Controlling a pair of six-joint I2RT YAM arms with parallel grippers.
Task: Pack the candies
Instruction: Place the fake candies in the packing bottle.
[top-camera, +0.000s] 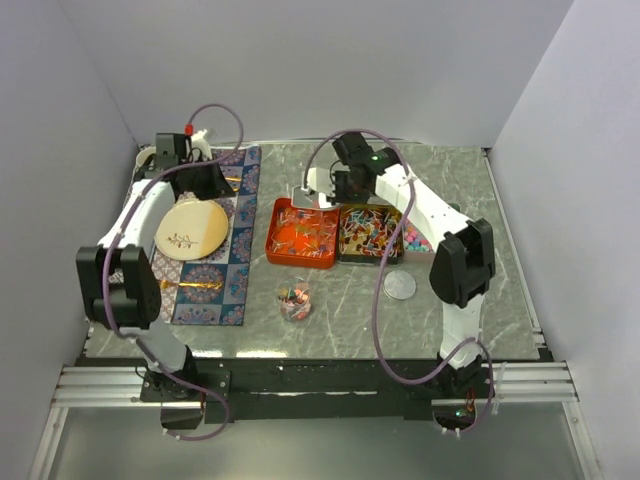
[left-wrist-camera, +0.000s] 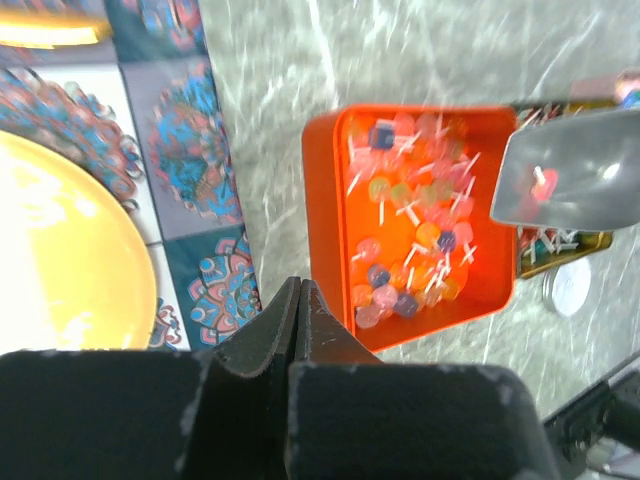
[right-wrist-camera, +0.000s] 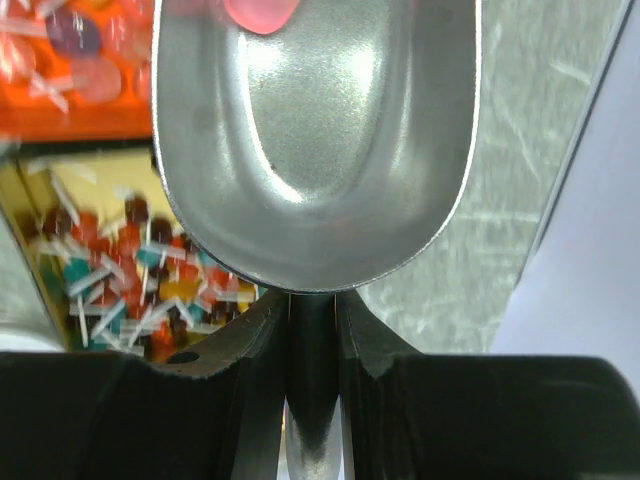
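**Scoop (right-wrist-camera: 310, 150) poised over the sweets, one pink piece aboard**

Candies (top-camera: 300, 235) fill the orange tray (top-camera: 272, 245) at the middle of the desk (top-camera: 350, 320). They are small round pieces on thin white sticks, piled loosely. More of them lie in the gold tin (top-camera: 365, 261), touching the tray at its 3 o'clock. Beyond that, pink and blue balls (top-camera: 415, 240) show half hidden under the right arm. A few are already in the small glass jar (top-camera: 295, 302) at the tray's 6 o'clock, with a round lid (top-camera: 400, 285) lying near it at 3 o'clock.

The right gripper (right-wrist-camera: 313, 330) is pinched on the handle of the metal scoop, which hangs over the tray's 12 o'clock edge. A single pink sweet (right-wrist-camera: 260, 12) sits at the far lip of the bowl. The left gripper (left-wrist-camera: 298, 320) is pressed together with nothing in it. It hovers at the tray's 9 o'clock, over the placemat (top-camera: 225, 290) by the plate (top-camera: 192, 230).

I'd judge these sweets light, hard and quick to roll, and their sticks likely to tangle. Pinching them one at a time looks hopeless, so the scoop should slide low under the heap. The jar is probably best held by its wall, since it looks light enough to tip.

No brand, label or readable writing shows anywhere.
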